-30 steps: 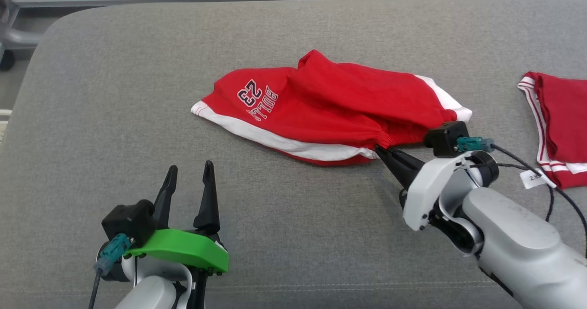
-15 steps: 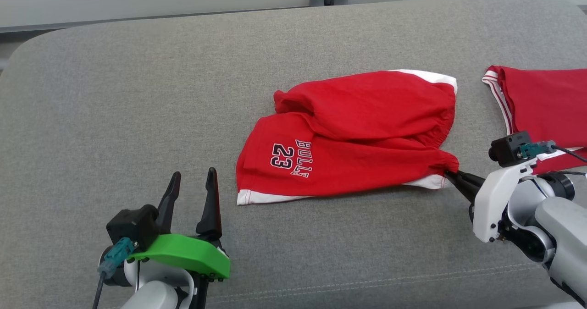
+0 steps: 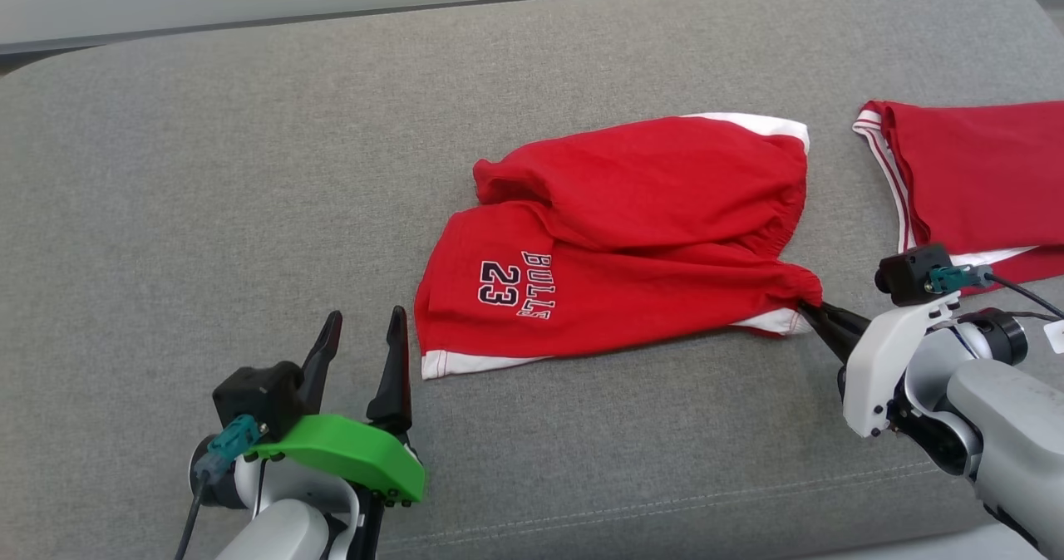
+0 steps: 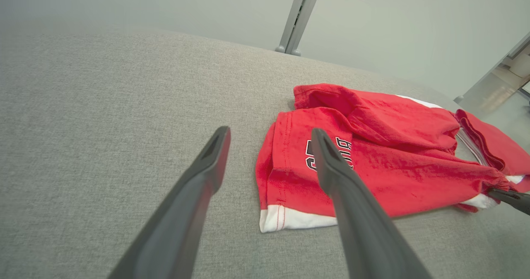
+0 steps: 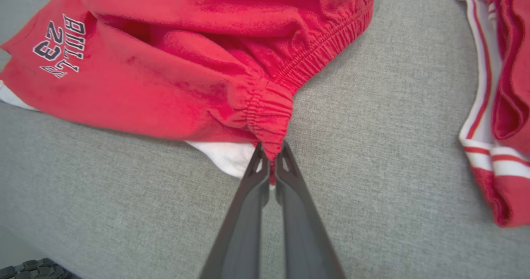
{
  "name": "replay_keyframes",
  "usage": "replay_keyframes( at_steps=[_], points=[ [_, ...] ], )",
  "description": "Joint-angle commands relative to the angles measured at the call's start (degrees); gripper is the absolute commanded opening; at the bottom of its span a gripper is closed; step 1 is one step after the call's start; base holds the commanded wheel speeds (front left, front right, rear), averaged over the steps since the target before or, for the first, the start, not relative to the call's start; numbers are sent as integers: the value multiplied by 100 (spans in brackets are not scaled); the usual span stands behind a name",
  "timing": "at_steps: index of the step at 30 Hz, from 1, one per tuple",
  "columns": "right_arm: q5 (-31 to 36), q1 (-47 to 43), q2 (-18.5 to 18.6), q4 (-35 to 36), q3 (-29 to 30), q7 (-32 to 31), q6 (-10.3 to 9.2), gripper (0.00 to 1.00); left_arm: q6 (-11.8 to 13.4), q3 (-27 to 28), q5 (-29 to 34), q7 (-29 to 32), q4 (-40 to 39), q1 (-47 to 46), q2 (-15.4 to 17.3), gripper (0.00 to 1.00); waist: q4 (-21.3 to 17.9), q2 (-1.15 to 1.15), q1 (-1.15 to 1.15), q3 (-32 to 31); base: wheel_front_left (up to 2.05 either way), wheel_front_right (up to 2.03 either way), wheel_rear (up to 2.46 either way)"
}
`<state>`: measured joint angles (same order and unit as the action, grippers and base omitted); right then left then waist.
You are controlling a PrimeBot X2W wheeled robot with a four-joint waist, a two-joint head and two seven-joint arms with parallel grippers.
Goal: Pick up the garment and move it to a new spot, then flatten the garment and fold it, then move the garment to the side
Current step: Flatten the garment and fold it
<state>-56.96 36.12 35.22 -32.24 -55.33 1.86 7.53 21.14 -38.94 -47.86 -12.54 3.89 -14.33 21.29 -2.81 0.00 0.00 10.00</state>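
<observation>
Shorts (image 3: 632, 236), red with white trim and a BULLS 23 print (image 3: 517, 284), lie on the grey cushion (image 3: 208, 169) near mid-frame in the head view, a little toward 3 o'clock. Right gripper (image 3: 808, 309) is clamped on the elastic waistband corner (image 5: 269, 117) at the garment's 4 o'clock edge, its fingers pressed together on a pinch of red cloth, and the gathers bunch toward that pinch. Left gripper (image 3: 366, 313) sits at the garment's 8 o'clock with its fingers apart and nothing between them. It is just beside the white hem (image 3: 465, 362), and it looks apart from it. A second red garment (image 3: 972, 186) with striped edging lies at 3 o'clock of the shorts, near them but not touching. Progress, as a judgement: the step in hand looks like the pick-and-move, since one corner is gripped while the rest of the cloth rests on the cushion. I cannot tell whether this is the final spot. Flattening is not done: the far leg lies rumpled over the near one at 11 o'clock, the waistband is puckered, and white trim pokes out under the gripped corner. The fold is not started and neither is the move to the side. Most of the task seems left, and spreading the shorts probably calls for the left gripper on the hem corner opposite the right one.
</observation>
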Motion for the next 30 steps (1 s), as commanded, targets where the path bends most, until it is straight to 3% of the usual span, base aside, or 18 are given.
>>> replay_keyframes(
  at_steps=[1,2,3,17,25,30],
  points=[
    [-38,36,-9,-37,-38,51,-9,58,-28,4,10,9,11,-93,2,100,-36,0,0,35,0,0,0],
    [-56,76,-9,-76,-84,111,-9,84,-42,-3,6,11,37,-110,-8,100,-50,0,0,45,0,0,0],
    [-76,104,-2,-114,-135,161,-9,100,-49,-17,0,21,64,-120,-21,100,-67,0,0,54,0,0,0],
    [-535,-1,542,201,-671,915,-9,100,-245,-120,-132,81,526,-79,-110,100,-392,0,0,74,0,0,0],
    [-560,-201,730,640,-347,1261,-9,100,-313,-102,-197,44,712,-49,-121,100,-549,0,0,-9,0,0,0],
    [-342,-409,651,804,142,1325,-9,100,-339,-83,-198,12,801,-76,-126,100,-610,0,0,-67,0,0,0]
  ],
)
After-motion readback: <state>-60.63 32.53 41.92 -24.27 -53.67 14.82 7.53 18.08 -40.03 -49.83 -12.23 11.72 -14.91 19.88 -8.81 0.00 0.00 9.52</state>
